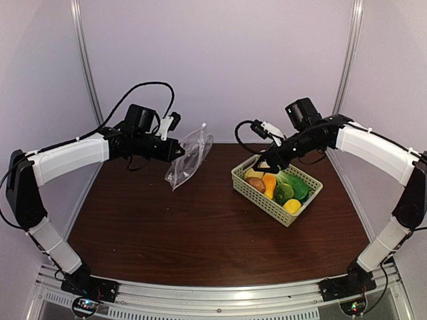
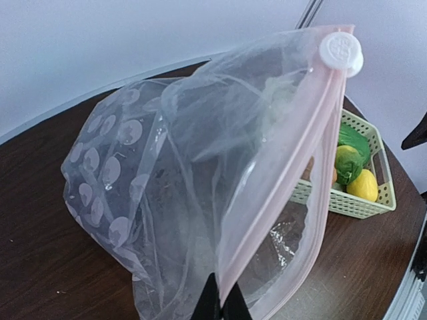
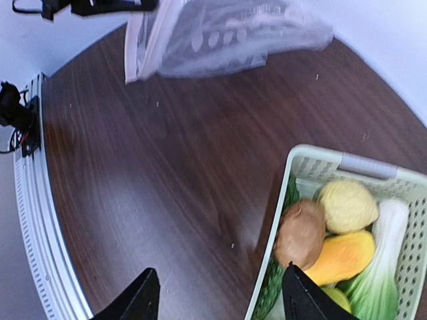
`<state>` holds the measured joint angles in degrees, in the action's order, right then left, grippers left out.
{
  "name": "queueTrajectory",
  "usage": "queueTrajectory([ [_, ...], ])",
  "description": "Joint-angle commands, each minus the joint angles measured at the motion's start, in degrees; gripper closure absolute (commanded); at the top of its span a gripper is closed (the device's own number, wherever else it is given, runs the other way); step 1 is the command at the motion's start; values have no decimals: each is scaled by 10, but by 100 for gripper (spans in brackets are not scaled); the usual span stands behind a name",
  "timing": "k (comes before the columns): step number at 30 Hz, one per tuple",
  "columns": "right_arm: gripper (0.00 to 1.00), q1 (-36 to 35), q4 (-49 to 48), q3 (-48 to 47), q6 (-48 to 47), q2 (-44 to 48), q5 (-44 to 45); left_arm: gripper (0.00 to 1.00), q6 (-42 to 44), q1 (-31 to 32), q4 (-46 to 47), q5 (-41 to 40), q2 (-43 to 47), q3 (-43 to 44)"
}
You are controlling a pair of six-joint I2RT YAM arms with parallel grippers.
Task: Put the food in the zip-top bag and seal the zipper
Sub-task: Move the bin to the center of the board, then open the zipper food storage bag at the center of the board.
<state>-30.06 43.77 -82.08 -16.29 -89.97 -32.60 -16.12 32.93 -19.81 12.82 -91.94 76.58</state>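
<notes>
A dark brown worktop stands between plain pale walls. Thin metal posts rise at its far corners, and a metal rail runs along its near edge.

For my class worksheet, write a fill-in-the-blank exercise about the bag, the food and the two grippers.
1. The left gripper holds the bag by its pink ____.
2. The food lies in the pale green ____.
3. The right gripper hovers over the food with its jaws ____.
Missing words: zipper; basket; open.

High rear view looks down; both wrist views share zip-top bag and basket.
</notes>
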Motion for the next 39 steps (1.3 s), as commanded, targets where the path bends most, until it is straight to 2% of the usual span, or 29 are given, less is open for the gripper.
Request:
queueTrajectory([
  [1, 34, -30, -84, -80, 65, -41, 5, 100, -87, 1, 75, 26, -10, -8],
  [2, 29, -39, -98, -107, 79, -57, 28, 100, -99, 4, 88, 23, -9, -15],
  [5, 24, -69, -119, -169, 112, -109, 41, 100, -136, 20, 123, 2, -10, -29],
  [7, 15, -92, -116, -212, 121, -145, 46, 100, -165, 27, 147, -7, -10, -35],
  [10, 13, -121, -108, -273, 119, -186, 89, 100, -197, 39, 171, -21, -10, -36],
  [13, 12, -136, -123, -295, 148, -215, 182, 100, -207, 50, 172, -44, -4, -33],
  [15, 14, -136, -123, -307, 188, -237, 254, 100, -213, 54, 170, -55, 6, -36],
  [20, 26, -124, -108, -324, 242, -276, 346, 100, -198, 54, 131, -84, 36, -43],
  [23, 34, -105, -119, -309, 259, -267, 366, 100, -165, 54, 80, -153, 50, -35],
  [28, 40, -92, -121, -304, 238, -261, 370, 100, -123, 54, 60, -171, 60, -31],
  [31, 40, -92, -127, -305, 220, -261, 318, 100, -104, 54, 38, -179, 45, -11],
  [33, 37, -92, -126, -311, 195, -262, 198, 100, -91, 54, 28, -184, 30, 3],
  [35, 31, -93, -108, -322, 172, -261, 57, 100, -72, 53, 19, -190, 13, 17],
  [37, 26, -92, -60, -334, 140, -254, -46, 100, -56, 48, 11, -200, -2, 25],
  [38, 22, -92, -38, -337, 126, -246, -68, 100, -54, 44, 8, -196, -9, 26],
  [39, 14, -91, -19, -333, 113, -231, -73, 100, -53, 39, 6, -187, -11, 25],
])
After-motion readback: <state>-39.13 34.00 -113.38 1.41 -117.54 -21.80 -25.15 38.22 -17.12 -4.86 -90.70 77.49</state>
